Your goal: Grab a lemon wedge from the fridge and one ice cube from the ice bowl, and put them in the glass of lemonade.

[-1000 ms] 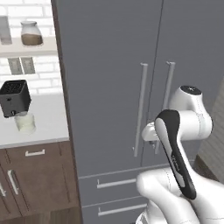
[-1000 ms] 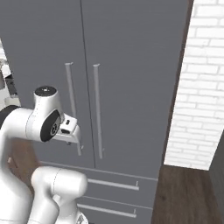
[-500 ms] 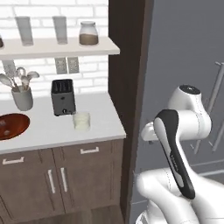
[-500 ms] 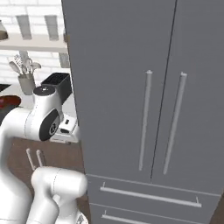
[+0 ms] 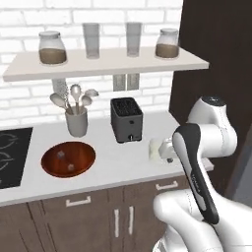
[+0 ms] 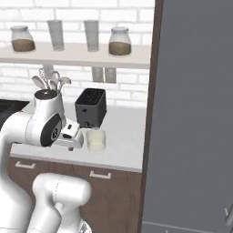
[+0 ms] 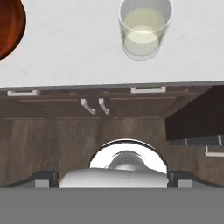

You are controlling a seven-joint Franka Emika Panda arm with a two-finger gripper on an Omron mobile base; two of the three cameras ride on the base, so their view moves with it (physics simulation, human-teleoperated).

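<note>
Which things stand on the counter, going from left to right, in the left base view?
Stove → wooden bowl → holder with spoons → toaster → glass of lemonade.

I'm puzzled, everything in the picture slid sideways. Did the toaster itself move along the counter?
No. The toaster sits between the utensil pot and glass of lemonade, as before; the camera moved.

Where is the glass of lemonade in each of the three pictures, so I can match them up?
Left base view: glass of lemonade stands on the counter, right of centre, partly behind the white arm.
Right base view: lower middle, near the counter's front edge.
Hand view: top, right of centre, seen from above.
Shared landmark: the black toaster behind it in both base views.
</note>
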